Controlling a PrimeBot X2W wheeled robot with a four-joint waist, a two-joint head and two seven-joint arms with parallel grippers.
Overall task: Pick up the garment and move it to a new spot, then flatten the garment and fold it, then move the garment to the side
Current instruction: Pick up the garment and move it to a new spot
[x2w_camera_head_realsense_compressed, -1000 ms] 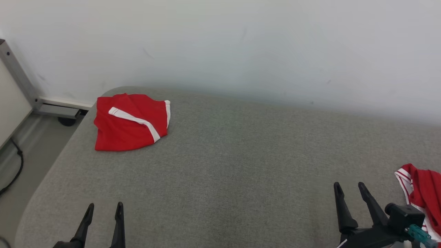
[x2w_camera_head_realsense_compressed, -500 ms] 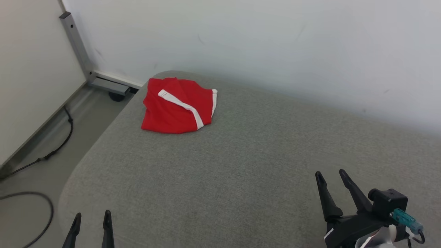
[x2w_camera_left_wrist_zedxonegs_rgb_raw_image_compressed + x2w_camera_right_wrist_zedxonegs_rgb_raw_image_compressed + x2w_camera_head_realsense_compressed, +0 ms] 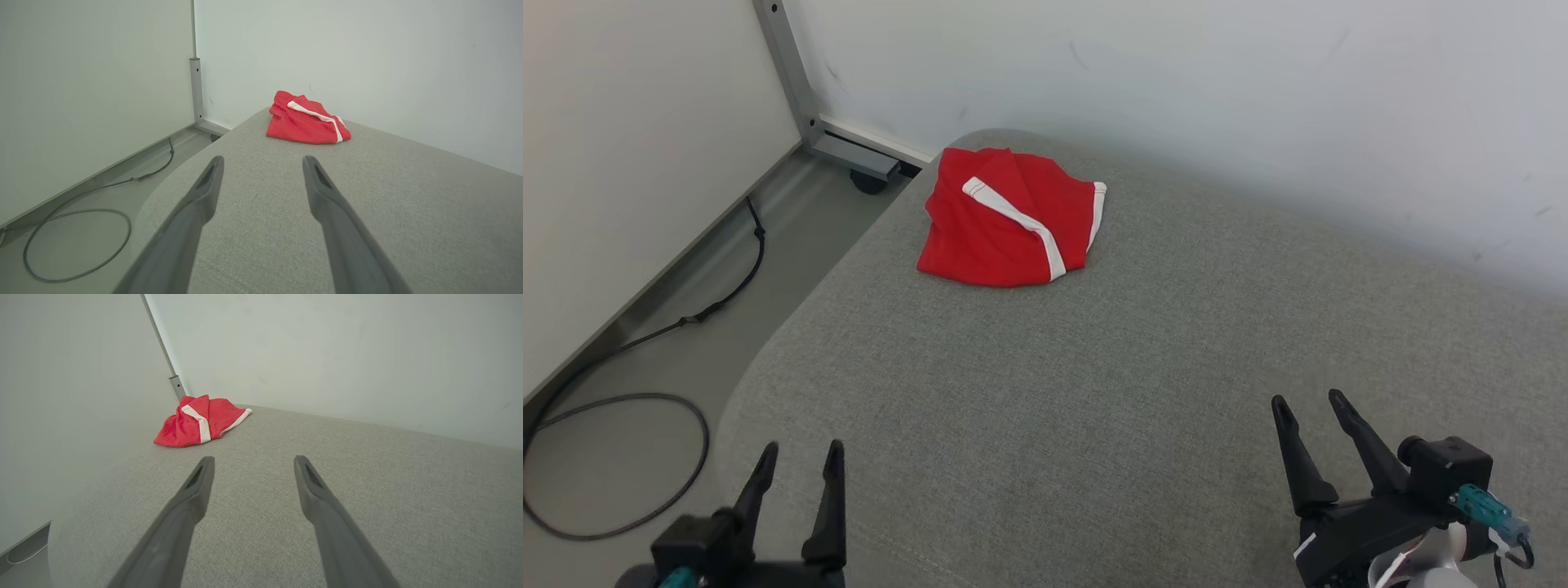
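Two grippers stand with their dark fingers spread wide and nothing between them. The left gripper (image 3: 802, 447) is at the lower left of the head view, over the near left edge of the grey padded surface (image 3: 1111, 367), and the right gripper (image 3: 1308, 398) is at the lower right, over the same surface. The red garment (image 3: 1013, 219) lies gathered in a compact heap at the far left corner of the surface, close to the pale wall (image 3: 1258, 98) and well apart from both grippers. A white band (image 3: 1013, 219) runs slantwise across its top. In the left wrist view the garment (image 3: 306, 122) sits beyond the fingers, slightly right of the gap; in the right wrist view it lies ahead and to the left (image 3: 196, 422). Left of the surface a dark cable (image 3: 645, 465) loops on the grey floor (image 3: 621, 441), and a grey metal post (image 3: 788, 65) rises in the corner.
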